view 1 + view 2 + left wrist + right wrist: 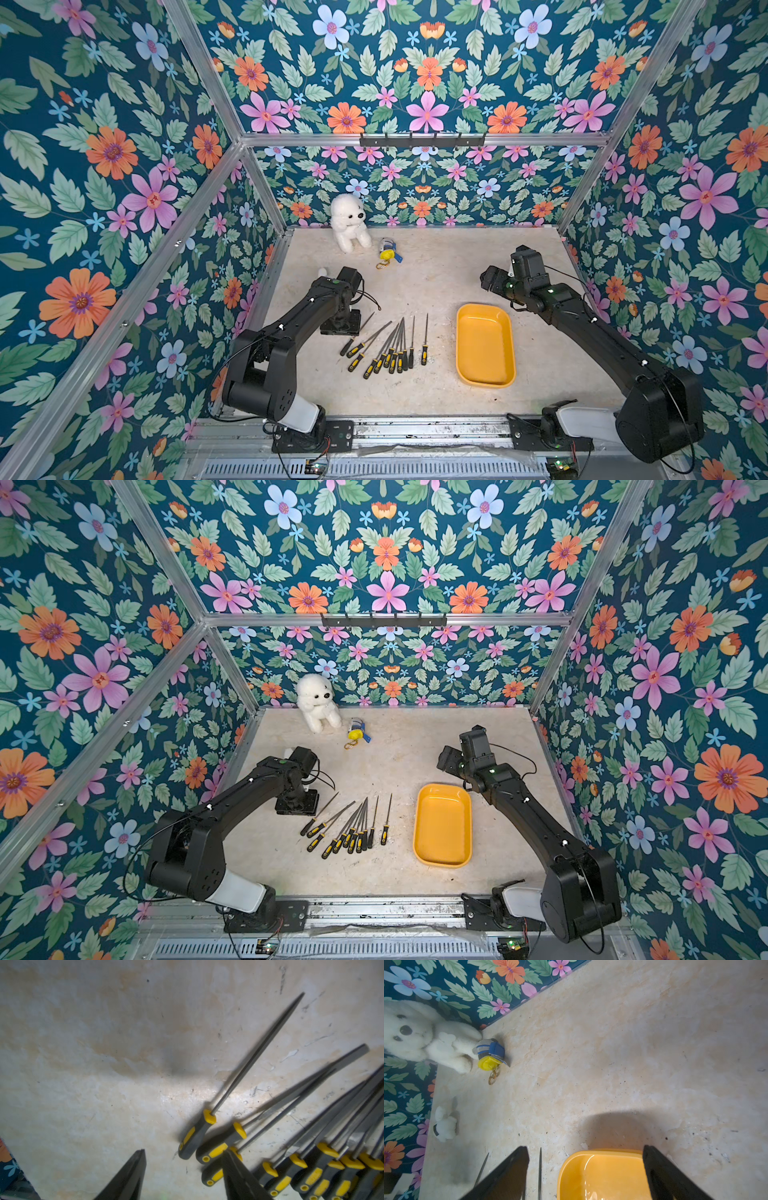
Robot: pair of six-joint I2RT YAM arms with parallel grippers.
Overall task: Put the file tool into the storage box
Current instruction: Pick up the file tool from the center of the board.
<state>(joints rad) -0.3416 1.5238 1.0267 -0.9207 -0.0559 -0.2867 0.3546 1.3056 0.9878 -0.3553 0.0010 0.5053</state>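
Quite a bit is hidden or cropped here, tbh. From above, the left gripper (185, 1152) is buried under its own wrist, so it can only be judged from the left wrist view. There the jaws are held apart with nothing clamped between them, and only their ends are in shot. One end is laid over a handle in that view, but contact can't be confirmed.

The files (390, 345) are fanned out mid-table (436, 282), tips pointed far, black-and-yellow handles near. The bunched ones are overlapped and can't be counted for sure. In the left wrist view the row is blurred and cut off at the edge.

The right gripper (585, 1148) is spread wide with nothing held, its jaws cropped by the frame. It's held near the far end of the storage box (484, 349), which is sat right of the files and apart from them. The whole box is shown only from above.

A white plush dog (349, 224) and a keychain toy (388, 249) are parked at the far side, and both are missed by the left wrist view. A small white thing (444, 1124) is half hidden behind the left arm (299, 309) from above and looks like a plush toy in the right wrist view.
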